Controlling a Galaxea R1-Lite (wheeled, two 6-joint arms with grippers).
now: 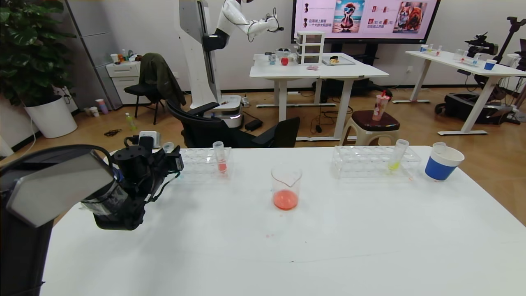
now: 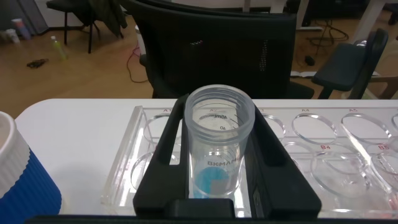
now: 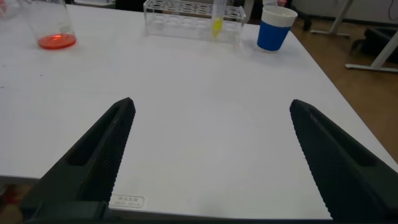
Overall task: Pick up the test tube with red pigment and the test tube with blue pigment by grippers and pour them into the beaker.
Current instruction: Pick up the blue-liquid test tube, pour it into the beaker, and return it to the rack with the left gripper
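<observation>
The right gripper [image 3: 210,155] hangs over the near part of the white table [image 1: 287,246], its two black fingers [image 3: 93,155] spread wide apart with nothing between them. The beaker [image 1: 286,187] stands in the middle of the table, with a little red-orange liquid at its bottom.

To the left of the beaker, the left gripper [image 2: 217,168] is at the left rack [image 1: 201,160], its fingers on both sides of the blue tube [image 2: 219,149]. The tube stands upright with a bit of turquoise liquid at its bottom. The fingers press on it and grip it.

There are two clear racks. The left rack is behind the beaker and to its left, and the red tube [image 1: 220,157] stands upright in it. The right rack [image 1: 370,161] is behind the beaker and to its right, and it holds one tube with yellow-green liquid [image 1: 397,155].

Two blue-banded paper cups show. One cup [image 1: 443,163] stands far right of the beaker, past the right rack. The other cup [image 2: 25,180] is just beside the left rack, seen by the left wrist.

Farther back than the beaker, past the table edge, are a black chair [image 1: 230,131], a brown stool [image 1: 372,123], more white tables, a big screen [image 1: 365,18], a white robot [image 1: 213,49] and a green plant [image 1: 28,49] on a wooden floor.
</observation>
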